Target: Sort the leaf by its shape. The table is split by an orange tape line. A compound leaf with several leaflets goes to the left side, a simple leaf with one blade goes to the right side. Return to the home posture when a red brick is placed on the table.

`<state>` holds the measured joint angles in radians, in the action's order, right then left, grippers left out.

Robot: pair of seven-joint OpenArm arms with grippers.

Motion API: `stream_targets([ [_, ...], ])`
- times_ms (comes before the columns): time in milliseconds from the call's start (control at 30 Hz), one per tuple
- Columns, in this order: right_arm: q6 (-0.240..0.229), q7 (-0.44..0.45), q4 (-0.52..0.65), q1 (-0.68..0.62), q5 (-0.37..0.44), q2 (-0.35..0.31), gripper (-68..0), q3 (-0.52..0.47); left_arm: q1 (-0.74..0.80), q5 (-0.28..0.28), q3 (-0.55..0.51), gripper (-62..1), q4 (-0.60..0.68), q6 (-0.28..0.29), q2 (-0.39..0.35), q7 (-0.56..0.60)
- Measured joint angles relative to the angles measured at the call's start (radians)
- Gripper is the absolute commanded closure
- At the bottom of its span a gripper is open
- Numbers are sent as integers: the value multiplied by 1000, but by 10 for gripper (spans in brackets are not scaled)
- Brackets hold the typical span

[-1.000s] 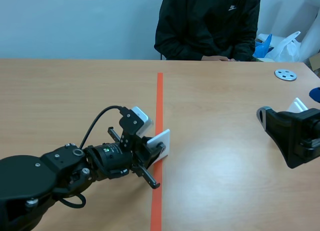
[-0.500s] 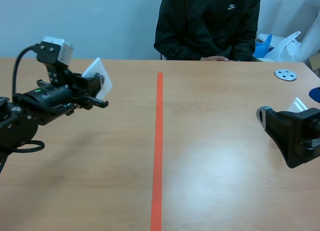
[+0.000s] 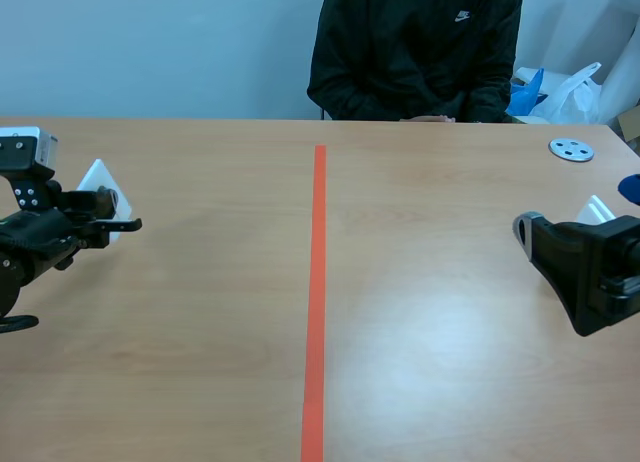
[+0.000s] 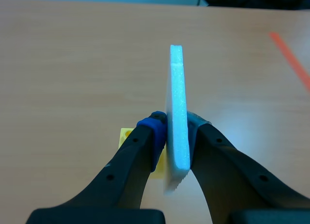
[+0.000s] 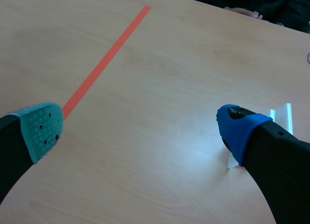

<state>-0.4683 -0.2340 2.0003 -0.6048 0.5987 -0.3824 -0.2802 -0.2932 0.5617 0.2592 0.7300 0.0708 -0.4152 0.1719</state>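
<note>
The left jaws, clenched on the card (image 4: 177, 107), are carrying it from the tape (image 3: 317, 282) to the worktop's (image 3: 200, 362) left edge, evidently judging it compound; the right jaws are hanging released.

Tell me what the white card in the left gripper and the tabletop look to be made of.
The card pinched in the left gripper looks like white foam board: its thick edge is finely beaded and matt, like polystyrene. The tabletop looks like wood or a wood-grain laminate, light brown with faint grain and a soft sheen; which of the two cannot be told.
</note>
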Motion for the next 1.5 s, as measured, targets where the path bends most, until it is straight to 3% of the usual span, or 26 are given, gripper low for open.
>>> stream_targets([
  [200, 0, 0, 0, 0, 0, 0, -679, 0, -51, 0, 0, -53, -131, -1, 10, 58],
  [467, 0, 0, 0, 0, 0, 0, -679, 0, -89, 0, 0, -53, -270, 0, 75, 140],
  [800, 0, 0, 0, 0, 4, 0, -679, 0, -87, -3, 0, -60, -289, -11, 97, 155],
  [1067, 0, 0, 0, 0, 12, 0, -679, 0, -87, -3, 0, -180, -287, -11, 96, 154],
  [1200, 0, 0, 0, 0, 14, 0, -679, 0, -87, -3, 0, -318, -287, -11, 95, 155],
  [1333, 0, 0, 0, 0, 14, 0, -679, 0, -86, -3, 0, -406, -276, -9, 87, 155],
  [1500, 0, 0, 0, 0, 14, 0, -679, 0, -83, -3, 0, -615, -177, -8, 48, 106],
])
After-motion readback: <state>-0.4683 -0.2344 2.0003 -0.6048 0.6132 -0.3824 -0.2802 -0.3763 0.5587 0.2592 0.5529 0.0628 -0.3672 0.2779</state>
